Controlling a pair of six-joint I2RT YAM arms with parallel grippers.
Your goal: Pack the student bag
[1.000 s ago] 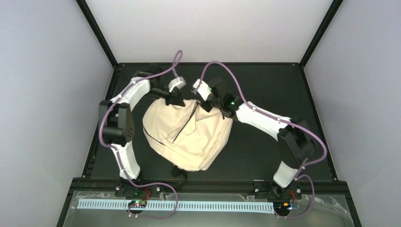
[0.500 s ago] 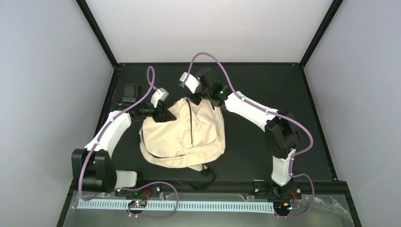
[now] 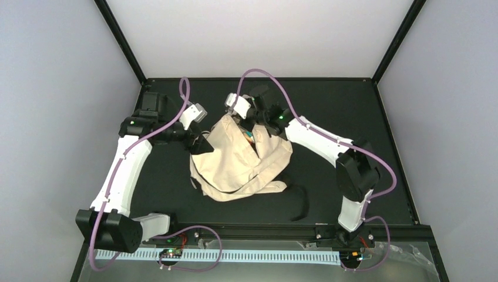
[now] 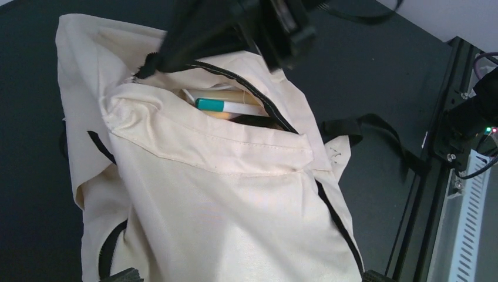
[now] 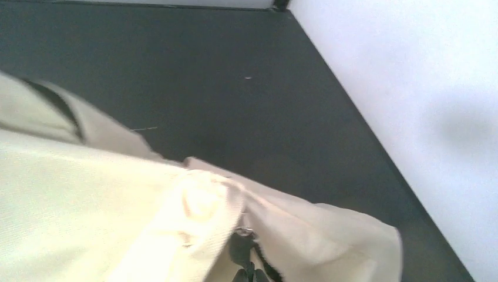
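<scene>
One student bag (image 3: 241, 167), mouth agape, mid-table (image 3: 364, 117).
Right gripper (image 3: 249, 124) has its jaws pressed together on the black zipper pull at the bag's 12 o'clock end, lifting it. Left gripper (image 3: 198, 143) sits against the 9 o'clock corner, and I cannot tell whether it's clamped or spread. A teal-and-white pen (image 4: 226, 106) peeks out of the opening, and a black strap (image 3: 300, 200) trails off the bag toward 4 o'clock.

No lettering is legible; the marker (image 4: 235, 107) in the student bag (image 4: 223, 194) seems blank
</scene>
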